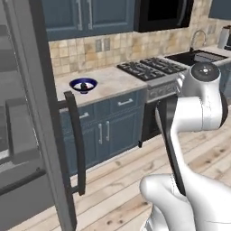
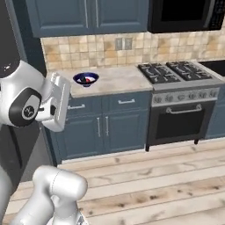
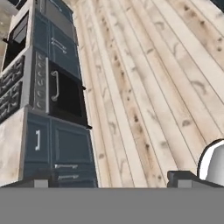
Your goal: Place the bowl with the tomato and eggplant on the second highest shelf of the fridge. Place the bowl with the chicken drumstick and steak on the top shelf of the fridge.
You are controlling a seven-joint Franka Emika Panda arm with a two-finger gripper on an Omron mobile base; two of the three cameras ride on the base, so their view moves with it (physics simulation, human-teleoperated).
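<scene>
A blue bowl sits on the pale counter left of the stove. Something small and red with a dark lump lies in it; at this size I cannot tell which food it is. My gripper is open with nothing between its fingertips, and it points at the wooden floor in front of the cabinets, well away from the bowl. The fridge's open door with its dark handle stands at the left. The top shelf and the second highest shelf are out of view.
Blue base cabinets run under the counter. To their right stands a stove with a black oven door. A sink lies at the far right. Open wooden floor stretches in front of them.
</scene>
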